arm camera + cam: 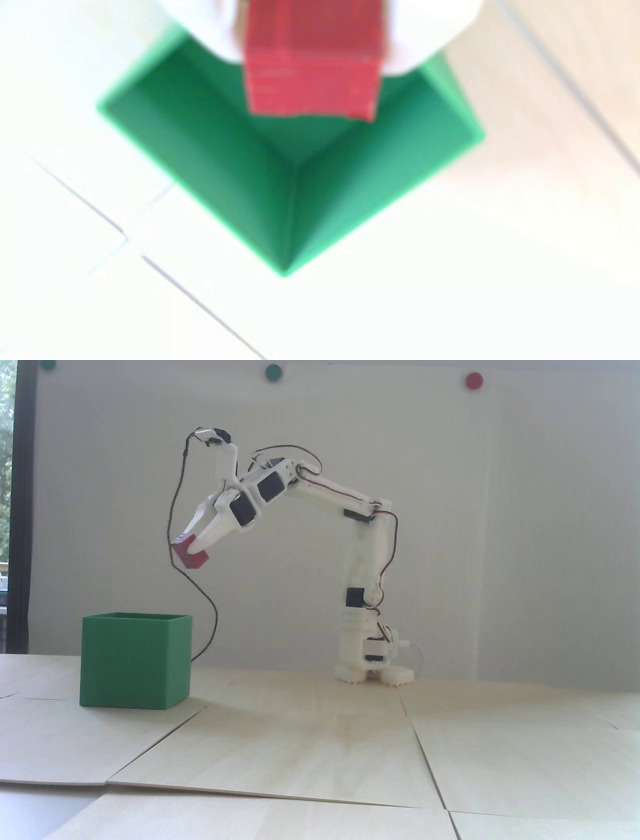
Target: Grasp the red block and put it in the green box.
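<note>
I have the small matte red cube (190,554) pinched in the white two-finger gripper (192,541), hanging above the large thin-walled green box (135,660), near its arm-side rim. Lifting is done; lowering and release remain. A cube has no long axis; it hangs tilted, one corner down.

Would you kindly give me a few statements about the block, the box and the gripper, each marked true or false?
1. The gripper holds the red block in the air. True.
2. The red block lies inside the green box. False: it is held above the box.
3. The green box stands open-topped on the table. True.
4. In the fixed view the box is right of the arm's base. False: it is on the left.
</note>
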